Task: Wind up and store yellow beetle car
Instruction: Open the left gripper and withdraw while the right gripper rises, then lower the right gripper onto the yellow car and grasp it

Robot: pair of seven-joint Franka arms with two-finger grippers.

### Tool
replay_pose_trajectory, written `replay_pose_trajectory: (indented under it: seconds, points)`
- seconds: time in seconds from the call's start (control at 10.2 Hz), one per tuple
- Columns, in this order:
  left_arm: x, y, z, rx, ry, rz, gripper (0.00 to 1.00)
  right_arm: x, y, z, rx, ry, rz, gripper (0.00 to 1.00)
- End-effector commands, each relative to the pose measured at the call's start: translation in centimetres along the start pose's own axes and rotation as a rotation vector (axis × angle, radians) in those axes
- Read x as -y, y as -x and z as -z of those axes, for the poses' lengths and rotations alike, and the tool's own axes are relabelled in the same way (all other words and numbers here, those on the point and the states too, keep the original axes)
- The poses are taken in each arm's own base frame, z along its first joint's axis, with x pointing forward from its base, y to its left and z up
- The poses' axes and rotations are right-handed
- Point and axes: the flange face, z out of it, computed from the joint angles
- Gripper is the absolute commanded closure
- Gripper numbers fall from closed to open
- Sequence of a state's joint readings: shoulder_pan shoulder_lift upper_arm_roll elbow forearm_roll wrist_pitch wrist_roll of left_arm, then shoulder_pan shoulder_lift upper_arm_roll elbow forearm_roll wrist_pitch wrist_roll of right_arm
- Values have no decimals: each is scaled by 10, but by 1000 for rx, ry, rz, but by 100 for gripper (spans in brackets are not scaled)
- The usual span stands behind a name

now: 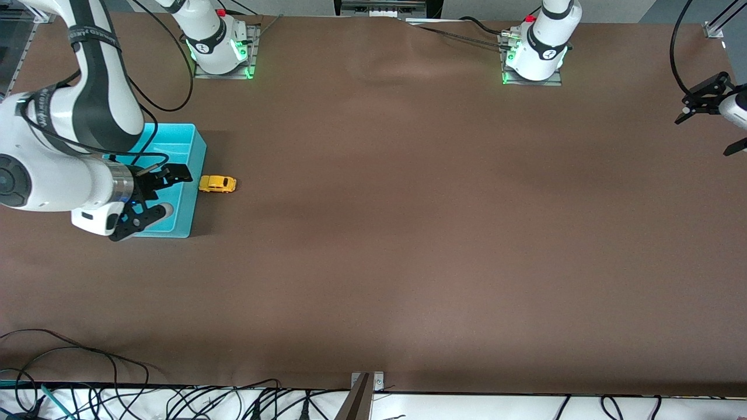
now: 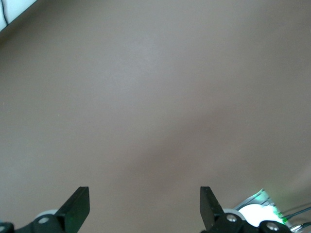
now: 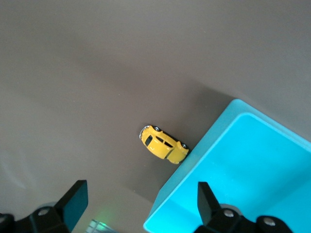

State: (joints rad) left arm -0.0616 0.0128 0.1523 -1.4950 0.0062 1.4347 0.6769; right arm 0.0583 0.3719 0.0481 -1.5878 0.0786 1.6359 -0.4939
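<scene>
The yellow beetle car (image 1: 217, 184) stands on the brown table, one end right up against the outer wall of a light blue bin (image 1: 200, 153). In the right wrist view the car (image 3: 164, 144) lies out ahead of the fingers, beside the middle of the bin's side wall. My right gripper (image 1: 159, 196) hangs open over the bin with nothing between its fingers (image 3: 75, 204). My left gripper (image 1: 712, 125) waits open and holds nothing, raised at the left arm's end of the table; its wrist view shows only bare brown tabletop between its fingertips (image 2: 80, 204).
The bin sits at the right arm's end of the table and looks bare inside. Both arm bases (image 1: 219, 46) (image 1: 534, 52) stand along the table's back edge. Cables (image 1: 175, 402) run along the front edge, nearest the camera.
</scene>
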Motion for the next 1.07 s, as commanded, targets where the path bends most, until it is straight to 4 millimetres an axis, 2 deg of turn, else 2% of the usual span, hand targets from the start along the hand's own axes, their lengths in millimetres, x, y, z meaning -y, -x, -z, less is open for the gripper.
replay_pose_trajectory:
  seconds: [0.0, 0.1, 0.29, 0.49, 0.68, 0.98]
  points:
    - [-29, -7, 15, 49, -13, 179, 0, -1, -2, -36, -29, 37, 319, 0]
    - [-37, -8, 20, 40, -12, 245, 0, -2, -5, -51, -50, 61, 456, 0]
    - [-45, -12, 21, 34, -8, 399, 0, -2, -4, -75, -64, 91, 619, 0]
    - [-57, -21, 22, 33, -14, 403, 0, 1, -4, -102, -81, 157, 808, 0]
    - [-72, -28, 26, 26, -19, 462, 0, 7, 14, -131, -87, 187, 884, 0]
    - [-72, -29, 26, -8, 51, 481, 0, 43, 43, -163, -123, 254, 921, 0]
